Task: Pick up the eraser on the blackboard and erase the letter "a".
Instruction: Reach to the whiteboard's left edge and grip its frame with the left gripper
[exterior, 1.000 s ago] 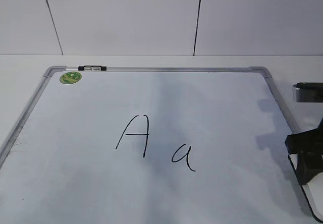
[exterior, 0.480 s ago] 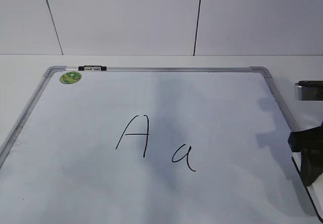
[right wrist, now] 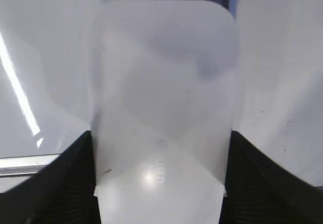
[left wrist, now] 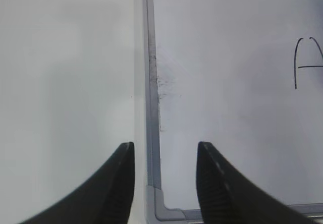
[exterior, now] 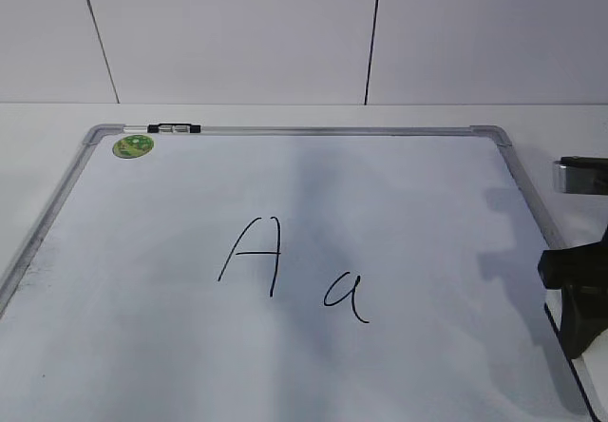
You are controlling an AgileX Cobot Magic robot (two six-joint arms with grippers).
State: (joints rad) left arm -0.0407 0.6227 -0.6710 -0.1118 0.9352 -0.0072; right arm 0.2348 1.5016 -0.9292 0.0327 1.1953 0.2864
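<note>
Right hand (right wrist: 161, 193) has its fingers (right wrist: 55, 183) closed against both sides of the eraser (right wrist: 164, 98), white block w/ faint grey lettering near the hand; it fills most of the right wrist view. In the exterior view that hand (exterior: 579, 308) sits at the right edge of the blackboard (exterior: 518, 189), eraser only a thin sliver there. Letter "a" (exterior: 344, 295) is mid-board, well apart from the hand, just right of & below the capital A (exterior: 252, 256). Left hand (left wrist: 164, 183) is partly open, holding nothing, straddling the board's frame near a corner. Green sticker (exterior: 133, 145) & black clip at the far left corner; board lies on the tabletop (exterior: 47, 123).
</note>
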